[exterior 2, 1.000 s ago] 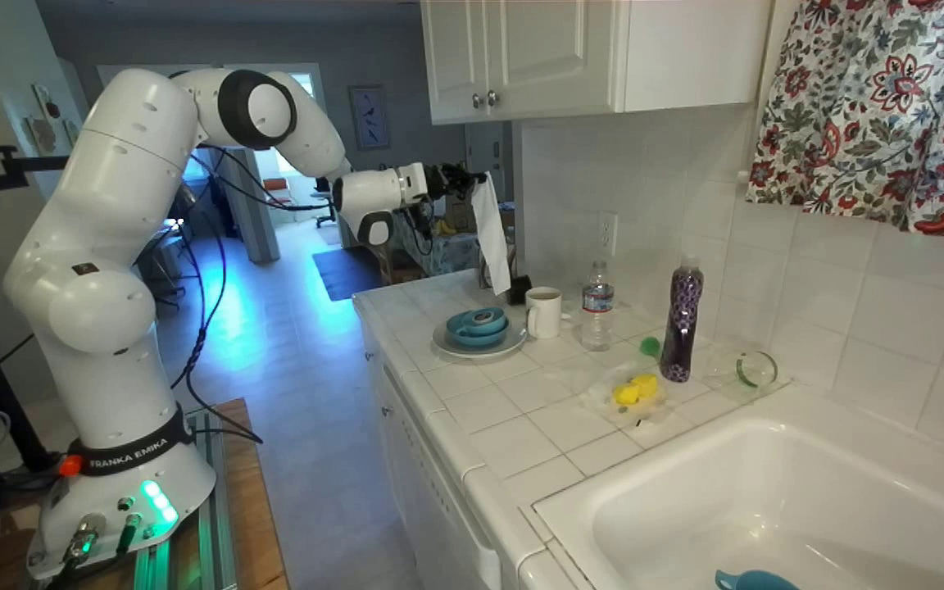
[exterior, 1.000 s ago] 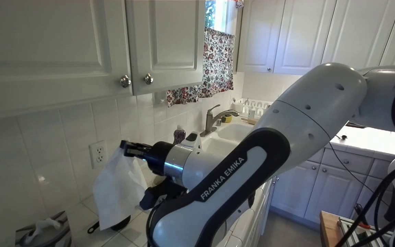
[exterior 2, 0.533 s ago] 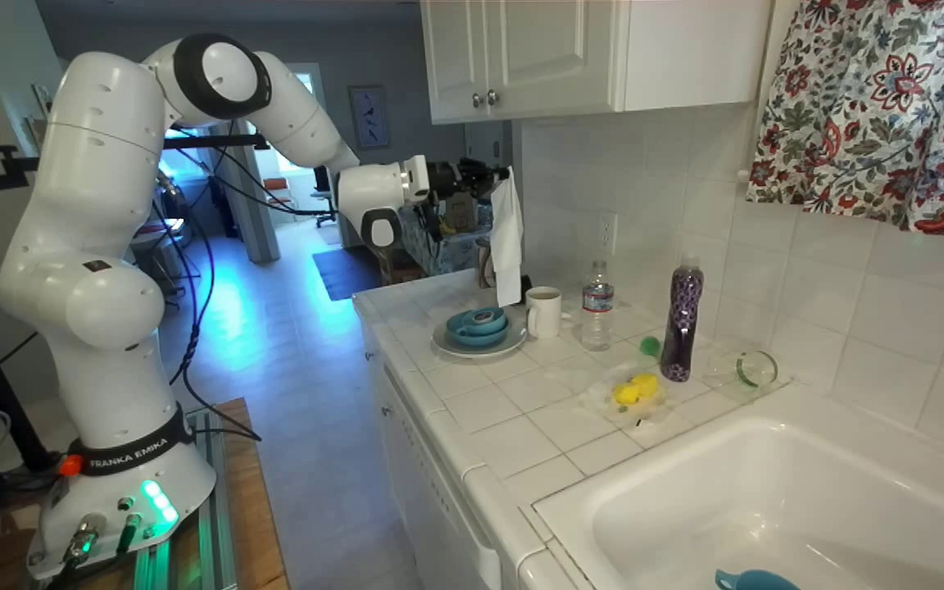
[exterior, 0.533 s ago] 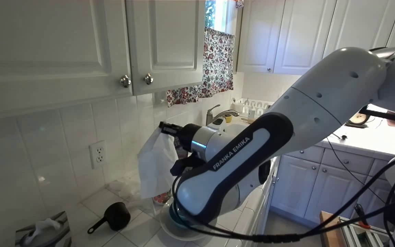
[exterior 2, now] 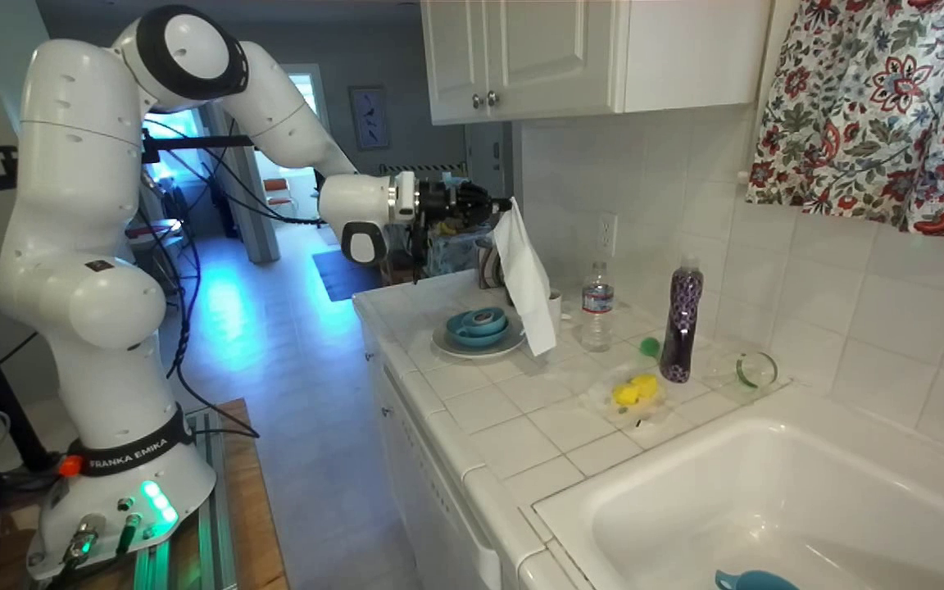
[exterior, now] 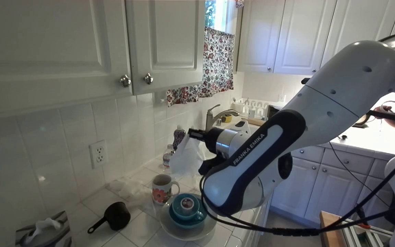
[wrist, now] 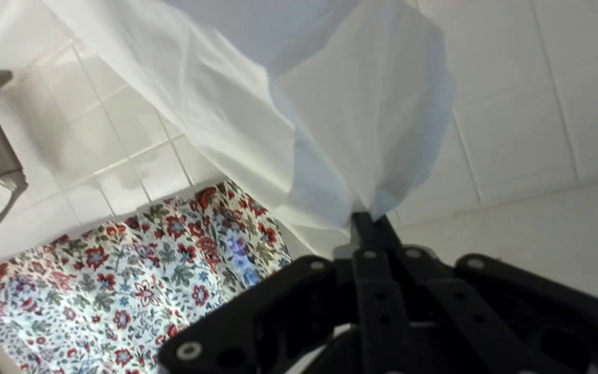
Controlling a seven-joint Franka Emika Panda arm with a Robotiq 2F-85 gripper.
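Note:
My gripper (wrist: 370, 215) is shut on the gathered top of a thin white sheet, paper or cloth (wrist: 299, 119). Its fingertips pinch one corner, and the rest hangs loose. In both exterior views the gripper (exterior: 190, 133) holds the sheet (exterior 2: 526, 274) above the tiled counter, and the sheet hangs at a slant. Its lower end overlaps a flowered white mug (exterior: 158, 188) in an exterior view (exterior 2: 555, 308). Near it stand a clear water bottle (exterior 2: 597, 310) and a grey plate (exterior 2: 472, 352) bearing stacked blue bowls (exterior: 183, 219).
A black pan (exterior: 118, 216) lies on the counter. A purple bottle (exterior 2: 679, 328), a yellow item (exterior 2: 636, 389) and a tipped clear glass (exterior 2: 755, 370) are nearer the white sink (exterior 2: 685, 483). Upper cabinets (exterior: 170, 41) and the tiled wall (exterior: 63, 151) border the space.
The gripper has carried the sheet along the counter toward the sink side, and the sheet now swings at a slant. The mug and bowls have come into view behind it.

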